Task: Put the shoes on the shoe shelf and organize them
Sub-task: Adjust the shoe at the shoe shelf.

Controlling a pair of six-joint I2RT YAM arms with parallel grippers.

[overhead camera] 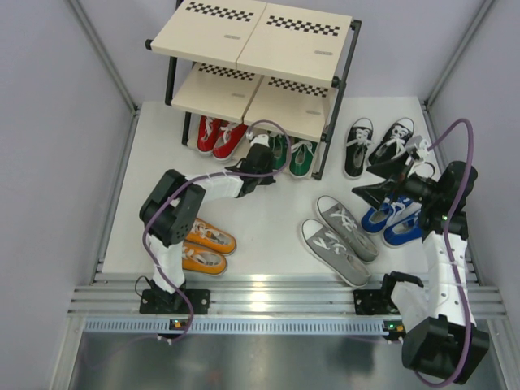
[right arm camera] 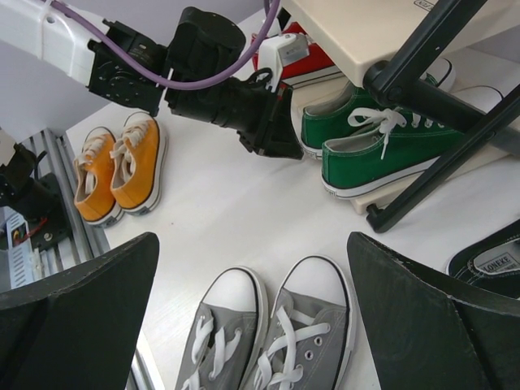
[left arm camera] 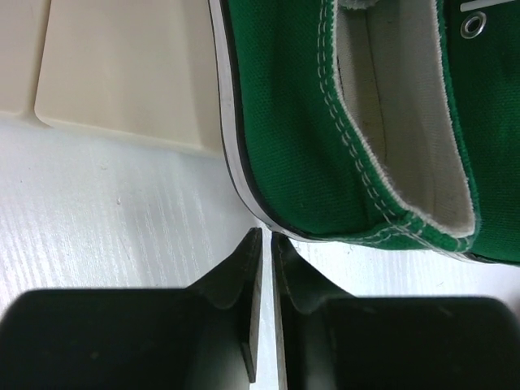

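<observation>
- Green canvas sneakers point(overhead camera: 292, 156) sit on the bottom panel of the black-framed beige shoe shelf point(overhead camera: 213, 32), heels pointing near.
- Left gripper point(left arm camera: 266, 237), the nearer one, lies just near of one heel, jaws almost closed, empty.
- Right gripper point(overhead camera: 375, 180), well to the right, wide open, empty.

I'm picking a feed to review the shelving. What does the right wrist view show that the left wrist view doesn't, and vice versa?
Right wrist only: the orange pair, the grey pair, the red shoes under the shelf, the shelf's black frame and the left arm.
Left wrist only: the left gripper up close, fingers almost together, holding nothing, at the heel of a green shoe.
Both: the green pair, the shelf's beige bottom panel and the white table.
</observation>
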